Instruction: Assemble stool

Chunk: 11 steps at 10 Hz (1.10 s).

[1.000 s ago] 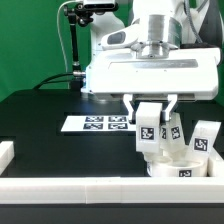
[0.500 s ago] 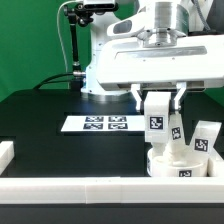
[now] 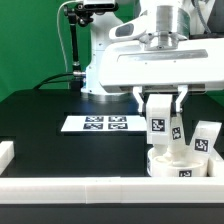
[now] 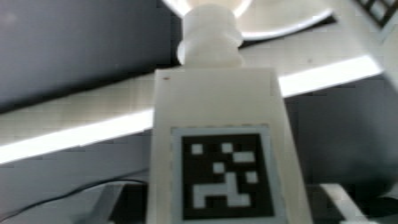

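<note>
Gripper (image 3: 158, 100) clamped on a tagged stool leg (image 3: 157, 123), held upright just above the round seat (image 3: 178, 162) at the exterior view's right. Black-and-white square tag facing the wrist camera; no legible writing. Marker board (image 3: 101, 124) flat on the table (image 3: 50, 130).

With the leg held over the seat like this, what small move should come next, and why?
Probably lower it a little further: the gripper holds a leg upright above the round seat, and the wrist view shows its tip just at the seat.
</note>
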Each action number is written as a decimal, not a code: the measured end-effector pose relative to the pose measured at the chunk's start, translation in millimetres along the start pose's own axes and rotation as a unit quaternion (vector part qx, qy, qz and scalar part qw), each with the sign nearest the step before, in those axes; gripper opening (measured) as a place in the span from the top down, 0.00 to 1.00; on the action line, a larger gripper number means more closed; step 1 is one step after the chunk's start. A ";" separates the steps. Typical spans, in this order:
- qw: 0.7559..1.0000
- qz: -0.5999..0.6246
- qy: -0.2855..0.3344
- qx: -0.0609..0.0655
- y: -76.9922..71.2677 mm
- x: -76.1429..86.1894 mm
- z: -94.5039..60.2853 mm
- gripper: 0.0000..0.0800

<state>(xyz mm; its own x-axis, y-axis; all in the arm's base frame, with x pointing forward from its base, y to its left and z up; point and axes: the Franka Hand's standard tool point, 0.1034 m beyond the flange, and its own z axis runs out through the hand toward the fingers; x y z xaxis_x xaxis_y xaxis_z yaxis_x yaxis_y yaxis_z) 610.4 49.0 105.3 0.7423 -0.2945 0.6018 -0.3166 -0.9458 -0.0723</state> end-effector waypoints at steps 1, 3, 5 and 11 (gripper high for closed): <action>1.000 -0.004 0.000 -0.001 -2.6 -6.6 1.0 0.58; 1.000 -0.002 -0.002 -0.007 6.1 -7.7 5.4 0.58; 1.000 -0.005 -0.002 -0.005 2.7 -10.1 6.2 0.58; 1.000 -0.005 -0.005 -0.003 -4.1 -13.5 6.2 0.58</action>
<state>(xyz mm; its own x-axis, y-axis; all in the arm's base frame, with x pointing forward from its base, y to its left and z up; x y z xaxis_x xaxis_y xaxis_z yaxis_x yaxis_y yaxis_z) 605.3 55.9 92.6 0.7514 -0.2870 0.5941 -0.3134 -0.9476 -0.0614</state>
